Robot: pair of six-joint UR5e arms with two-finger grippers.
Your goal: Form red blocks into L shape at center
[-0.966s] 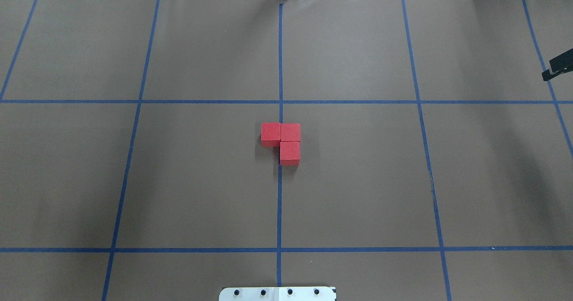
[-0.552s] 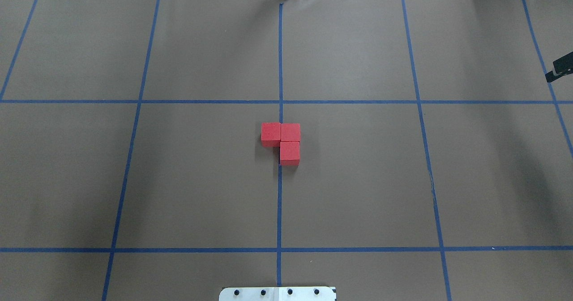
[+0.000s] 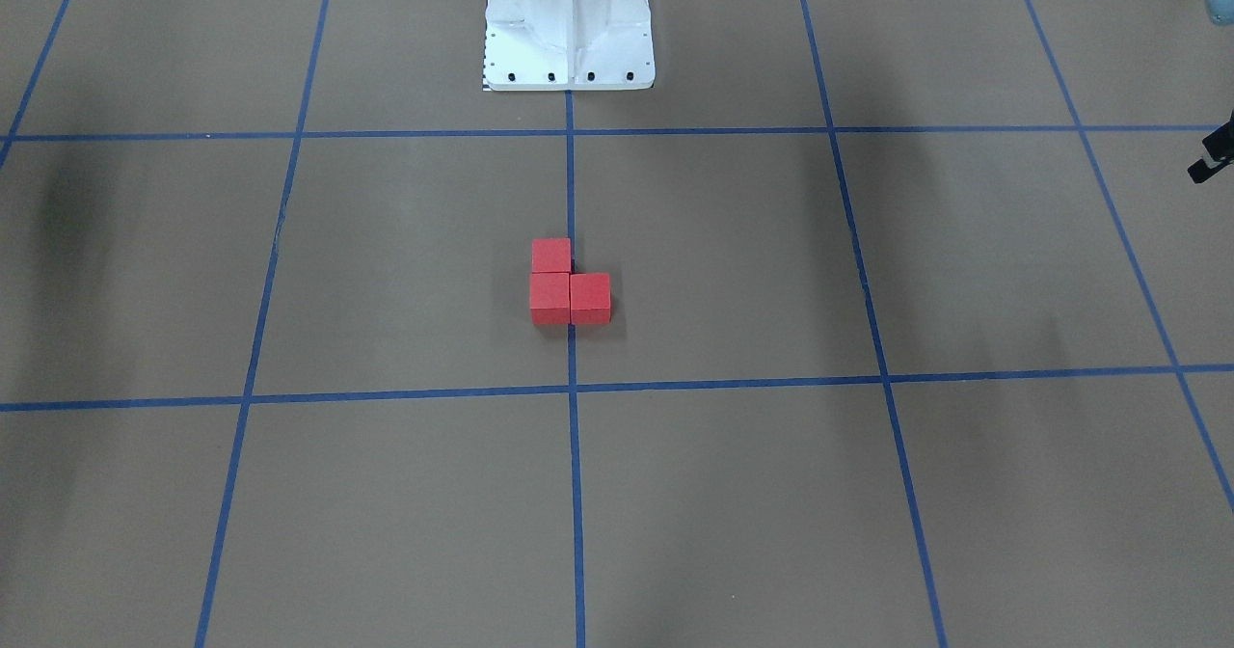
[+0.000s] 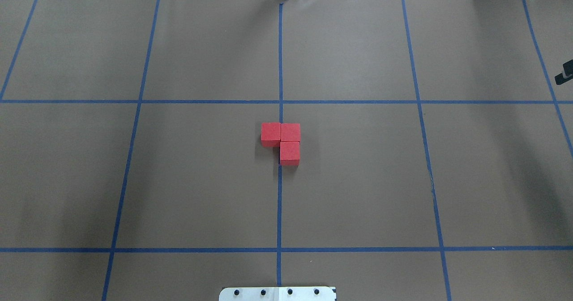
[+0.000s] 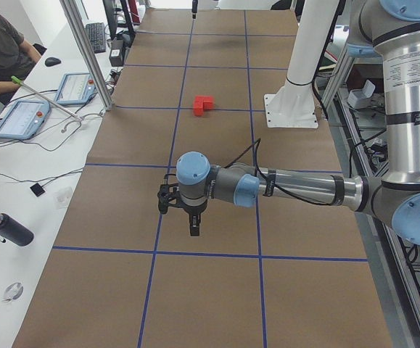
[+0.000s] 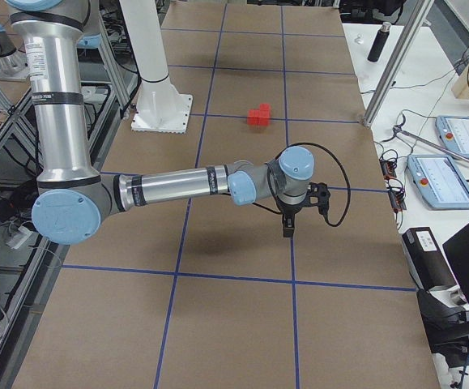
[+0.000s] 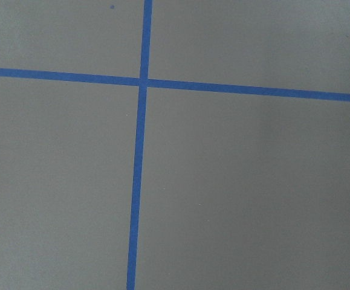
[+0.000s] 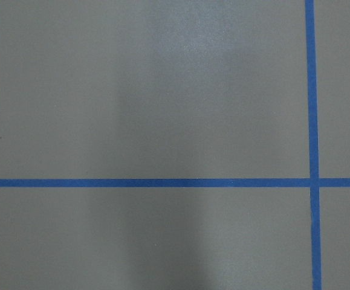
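Seemingly empty: left hand (image 5: 194, 227), right hand (image 6: 288, 228) (opening unclear).

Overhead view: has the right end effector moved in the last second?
Yes. The right end effector has slid toward the view's right edge: earlier its tip overlapped the blue tape line; now it sits clear of that line, mostly out of frame.

Three blocks (image 4: 286, 136) touching in an L astride the tape line (image 4: 279, 202), mid-desk (image 4: 358, 189); two right of it, one left.
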